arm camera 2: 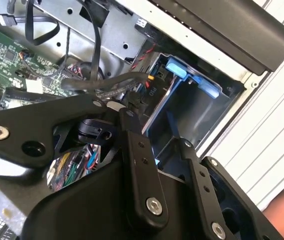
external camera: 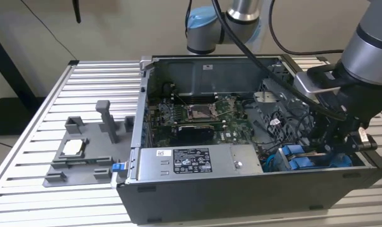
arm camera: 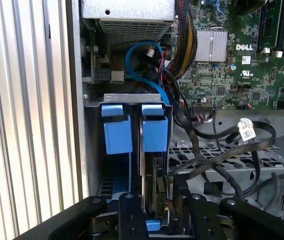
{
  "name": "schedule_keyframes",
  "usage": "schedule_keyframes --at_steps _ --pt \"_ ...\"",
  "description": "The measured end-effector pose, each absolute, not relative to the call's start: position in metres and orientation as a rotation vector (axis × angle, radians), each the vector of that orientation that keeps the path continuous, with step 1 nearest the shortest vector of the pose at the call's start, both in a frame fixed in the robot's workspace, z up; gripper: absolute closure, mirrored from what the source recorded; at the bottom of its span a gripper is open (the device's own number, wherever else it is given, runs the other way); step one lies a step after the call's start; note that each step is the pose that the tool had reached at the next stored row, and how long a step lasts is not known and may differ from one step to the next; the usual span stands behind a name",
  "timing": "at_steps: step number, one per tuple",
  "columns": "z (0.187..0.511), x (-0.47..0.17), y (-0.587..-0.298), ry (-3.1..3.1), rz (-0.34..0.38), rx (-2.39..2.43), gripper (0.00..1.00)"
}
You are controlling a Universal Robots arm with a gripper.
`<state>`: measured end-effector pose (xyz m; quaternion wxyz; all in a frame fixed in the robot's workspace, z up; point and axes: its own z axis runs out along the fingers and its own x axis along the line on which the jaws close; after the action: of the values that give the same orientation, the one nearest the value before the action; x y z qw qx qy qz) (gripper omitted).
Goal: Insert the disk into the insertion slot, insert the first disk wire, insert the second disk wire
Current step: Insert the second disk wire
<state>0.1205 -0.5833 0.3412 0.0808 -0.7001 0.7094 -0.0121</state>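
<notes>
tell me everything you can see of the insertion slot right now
The insertion slot is a dark-grey sheet-metal cage in the computer case's corner, near the exterior view's right. Two bright blue carrier tabs stand side by side in it, so carriers already sit inside. Black cables and a blue one run beside it. The gripper hangs right at its opening, among those cables.

wall: plain beige, evenly lit | surface: ribbed silver slats, aluminium frame | dark cable: hanging down wall | black post: leaning at exterior view's left | floor: dark below
</notes>
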Motion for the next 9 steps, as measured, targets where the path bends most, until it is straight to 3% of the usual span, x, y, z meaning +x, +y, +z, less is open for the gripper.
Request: schedule_keyframes --at_steps 9 --pt "0.368 0.121 -0.583 2.122 -0.034 -2.094 0.62"
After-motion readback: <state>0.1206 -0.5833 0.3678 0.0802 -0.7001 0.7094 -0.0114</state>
